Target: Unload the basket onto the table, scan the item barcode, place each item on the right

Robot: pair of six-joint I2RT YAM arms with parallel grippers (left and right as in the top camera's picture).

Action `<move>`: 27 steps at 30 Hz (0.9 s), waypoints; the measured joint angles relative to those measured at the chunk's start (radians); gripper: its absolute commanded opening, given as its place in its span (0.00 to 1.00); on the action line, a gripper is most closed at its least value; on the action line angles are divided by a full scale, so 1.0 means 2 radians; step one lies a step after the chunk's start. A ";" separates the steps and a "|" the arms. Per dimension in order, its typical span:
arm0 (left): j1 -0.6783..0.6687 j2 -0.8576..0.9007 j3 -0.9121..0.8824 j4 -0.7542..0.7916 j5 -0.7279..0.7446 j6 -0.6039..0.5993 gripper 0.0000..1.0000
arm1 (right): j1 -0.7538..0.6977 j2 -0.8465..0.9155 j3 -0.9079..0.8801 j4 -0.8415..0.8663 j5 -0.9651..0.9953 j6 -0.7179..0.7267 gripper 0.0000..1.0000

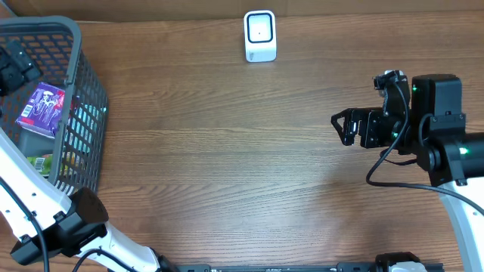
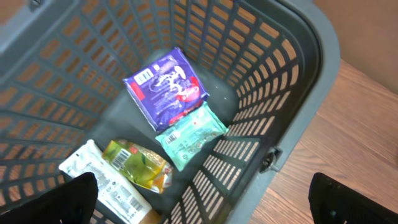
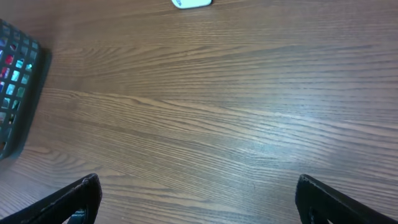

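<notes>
While both arms hang free of any object, the grey basket (image 1: 85, 83) sits at the table's (image 1: 227, 166) nine o'clock edge and the white scanner (image 1: 260, 35) stands at twelve o'clock. Over the basket the left gripper (image 2: 208, 208) hovers with its jaws spread wide, holding nothing. Beneath it the purple packet (image 2: 165, 87) lies flat on the basket floor, with a white label, possibly its barcode, facing up. A mint-green packet (image 2: 189, 135) touches it at five o'clock, and a yellow-green pouch (image 2: 137, 163) and a white barcoded wrapper (image 2: 106, 183) lie toward seven o'clock. At three o'clock the right gripper (image 1: 342, 127) hovers, jaws apart and empty.
</notes>
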 measured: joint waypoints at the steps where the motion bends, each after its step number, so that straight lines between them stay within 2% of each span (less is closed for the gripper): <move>1: 0.000 -0.002 0.000 0.001 -0.003 -0.001 1.00 | 0.000 0.002 0.000 0.000 0.000 0.000 1.00; 16: 0.000 -0.050 0.000 -0.038 -0.020 -0.011 1.00 | 0.000 0.039 0.000 -0.001 0.000 0.000 1.00; 23: 0.000 -0.129 -0.009 -0.036 -0.021 -0.011 1.00 | 0.000 0.039 0.000 -0.001 0.000 0.000 1.00; 27: 0.000 -0.186 -0.070 -0.014 -0.020 -0.011 1.00 | 0.000 0.039 0.000 -0.001 0.000 0.000 1.00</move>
